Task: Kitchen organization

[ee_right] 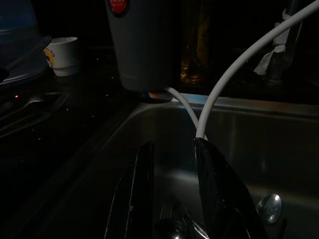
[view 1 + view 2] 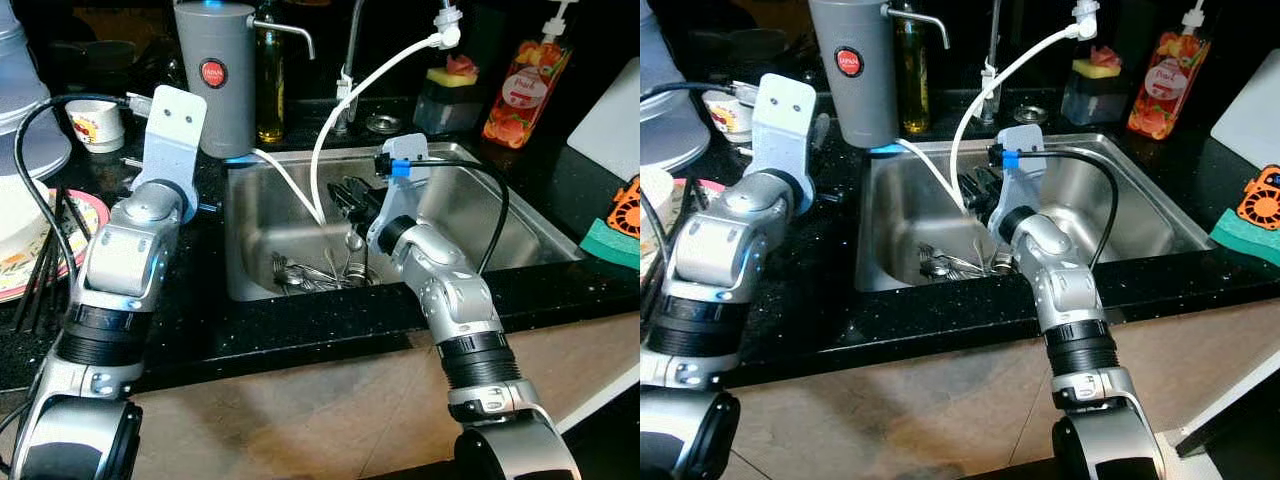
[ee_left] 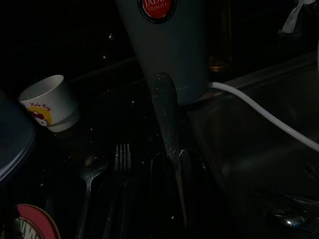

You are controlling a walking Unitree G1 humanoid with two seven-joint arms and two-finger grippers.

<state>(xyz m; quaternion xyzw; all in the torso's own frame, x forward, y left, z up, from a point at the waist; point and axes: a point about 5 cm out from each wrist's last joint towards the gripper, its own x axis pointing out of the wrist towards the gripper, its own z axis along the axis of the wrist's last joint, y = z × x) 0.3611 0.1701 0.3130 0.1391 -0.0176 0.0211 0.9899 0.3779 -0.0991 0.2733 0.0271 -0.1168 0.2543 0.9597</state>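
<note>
On the far left of the black counter (image 2: 300, 335) sits a plate (image 2: 40, 262), with a small printed cup (image 2: 97, 124) behind it. In the left wrist view a fork (image 3: 121, 169) and a spoon (image 3: 89, 177) lie on the dark counter near that cup. The left gripper (image 3: 172, 149) is raised over the counter just left of the sink (image 2: 520, 235), forearm pointing away from the robot toward the grey dispenser (image 2: 214, 75). Its fingers hold a piece of cutlery (image 3: 164, 107), whose rounded end points at the dispenser's base.

A white hose (image 2: 370, 85) arcs from the tap down into the sink. The cutlery pile (image 2: 315, 272) lies at the sink bottom, left of centre. The right gripper (image 1: 172, 194) reaches out level over the sink, elbow bent over the counter edge, fingers narrowly parted and empty, well above the pile, with one finger touching the hose where it drops.

Risks, as I judge them: the right fingers could snag or drag the hose while closing on a utensil, or clamp several tangled pieces and drop some. The left arm's held piece could knock the dispenser if it travels forward.
</note>
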